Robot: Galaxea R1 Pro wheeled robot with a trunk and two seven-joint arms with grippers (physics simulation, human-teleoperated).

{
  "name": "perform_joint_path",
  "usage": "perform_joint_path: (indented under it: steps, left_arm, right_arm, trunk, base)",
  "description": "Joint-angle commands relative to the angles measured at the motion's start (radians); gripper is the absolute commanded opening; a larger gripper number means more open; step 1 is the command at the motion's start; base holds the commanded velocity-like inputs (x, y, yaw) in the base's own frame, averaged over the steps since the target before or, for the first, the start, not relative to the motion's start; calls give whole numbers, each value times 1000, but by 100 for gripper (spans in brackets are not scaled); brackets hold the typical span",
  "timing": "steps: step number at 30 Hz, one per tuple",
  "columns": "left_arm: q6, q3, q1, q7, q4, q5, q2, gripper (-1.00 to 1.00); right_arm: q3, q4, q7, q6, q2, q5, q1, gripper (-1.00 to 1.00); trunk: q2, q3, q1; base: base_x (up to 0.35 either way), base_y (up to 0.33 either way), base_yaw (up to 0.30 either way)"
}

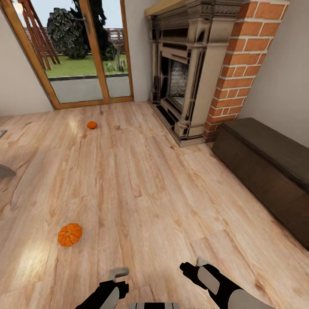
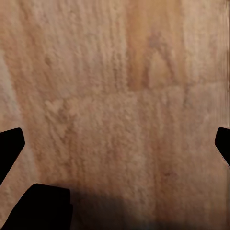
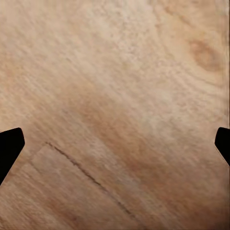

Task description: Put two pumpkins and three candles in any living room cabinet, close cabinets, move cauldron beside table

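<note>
Two orange pumpkins lie on the wooden floor. The nearer pumpkin (image 1: 70, 234) is ahead and to the left of my left gripper (image 1: 119, 273). The farther pumpkin (image 1: 92, 125) is small, near the glass door. The long dark brown cabinet (image 1: 266, 171) stands along the right wall, its front shut as far as I can see. My right gripper (image 1: 198, 262) hangs low at the bottom right. In both wrist views the fingertips (image 2: 10, 143) (image 3: 10, 143) sit wide apart over bare floorboards, open and empty. The candles and the cauldron are out of view.
A brick and dark-framed fireplace (image 1: 189, 77) stands at the back right beside the cabinet. A wood-framed glass door (image 1: 81, 56) to the garden is at the back left. A grey furniture edge (image 1: 5, 171) pokes in at the far left. Open floor lies between.
</note>
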Motion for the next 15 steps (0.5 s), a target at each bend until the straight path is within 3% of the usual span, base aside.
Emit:
perform_joint_path:
  steps: [1,15]
  left_arm:
    - [2,-6,0,9,-2,10,1,100]
    - [2,-5,0,9,-2,9,1,100]
  right_arm:
    - [6,-2,-7,2,0,-6,-1,100]
    - [6,-2,-7,1,-1,-6,-1,100]
  trunk:
    - [0,-1,0]
    - [0,2,0]
  base:
    - [0,0,-277]
    - [0,0,-277]
